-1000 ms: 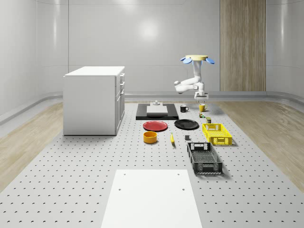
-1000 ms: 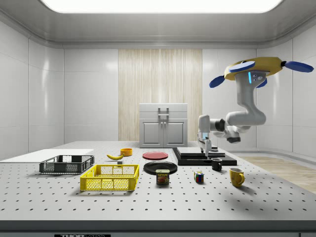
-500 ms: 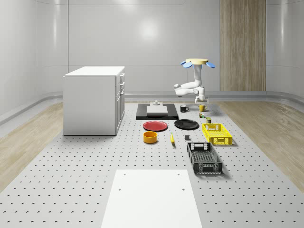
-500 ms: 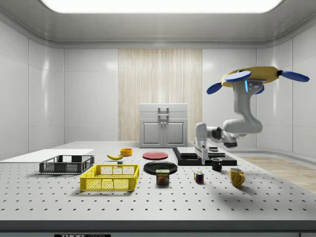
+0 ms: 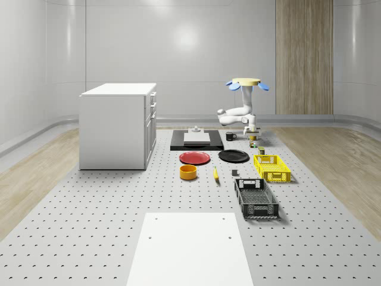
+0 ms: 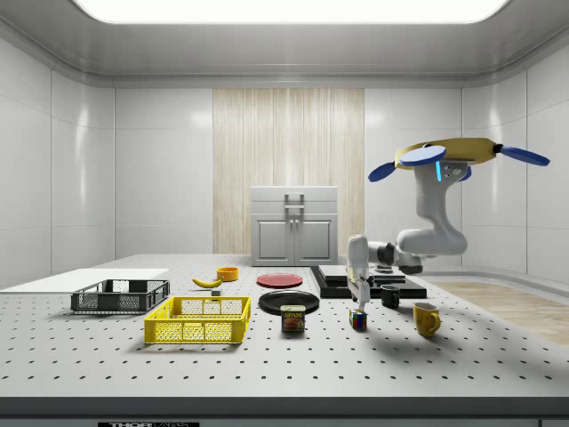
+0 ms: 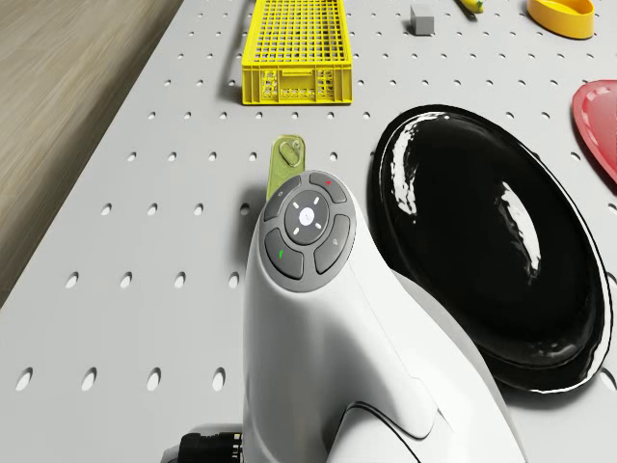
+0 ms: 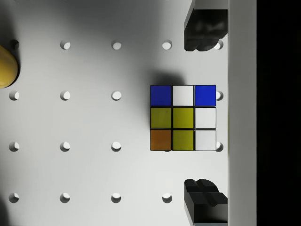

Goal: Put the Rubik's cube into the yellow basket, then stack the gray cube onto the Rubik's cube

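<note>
Lowered claw (image 8: 203,113), fingers spread, seemingly above glossy Rubik's cube (image 8: 183,117)

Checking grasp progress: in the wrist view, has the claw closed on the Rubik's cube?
No: the fingers stand apart on either side of the Rubik's cube, with bare table showing between each and the cube.

"SPAM" on the can (image 6: 292,318)

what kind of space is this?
Likely a simulated robotics lab: a perforated optical-bench table set with household props such as a yellow basket and black plate, in a bare, panelled room.
</note>
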Available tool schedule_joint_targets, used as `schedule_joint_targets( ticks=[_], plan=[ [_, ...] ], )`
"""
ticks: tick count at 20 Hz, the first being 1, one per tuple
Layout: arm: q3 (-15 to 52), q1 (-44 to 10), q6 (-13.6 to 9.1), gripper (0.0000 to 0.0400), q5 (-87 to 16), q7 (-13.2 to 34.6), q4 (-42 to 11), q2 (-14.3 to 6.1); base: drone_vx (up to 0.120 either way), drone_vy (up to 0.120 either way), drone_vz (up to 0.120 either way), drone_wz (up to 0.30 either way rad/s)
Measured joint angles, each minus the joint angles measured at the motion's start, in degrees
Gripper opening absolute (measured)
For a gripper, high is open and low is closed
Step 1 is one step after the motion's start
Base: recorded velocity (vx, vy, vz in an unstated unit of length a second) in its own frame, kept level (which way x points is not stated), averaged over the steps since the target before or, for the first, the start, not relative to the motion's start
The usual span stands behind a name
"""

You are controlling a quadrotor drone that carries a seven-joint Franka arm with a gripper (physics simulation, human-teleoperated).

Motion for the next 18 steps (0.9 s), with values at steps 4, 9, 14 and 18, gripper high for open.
schedule_joint_targets(
  ticks=[4,9,14,18],
  plan=[
    [-0.6,-0.1,1.2,0.04,-0.4,0.1,0.2,-1.0,0.0,0.0,-0.03,0.0],
    [-2.9,0.2,3.3,0.04,-2.2,-0.5,0.6,-2.5,0.0,0.0,0.0,0.0],
    [-5.3,0.5,5.4,0.04,-4.2,-1.0,1.2,-3.8,0.0,0.0,0.0,0.0],
    [-6.4,0.4,6.5,0.0389,-5.1,-1.1,1.6,-4.4,0.0,0.0,0.0,0.0]
  ],
)
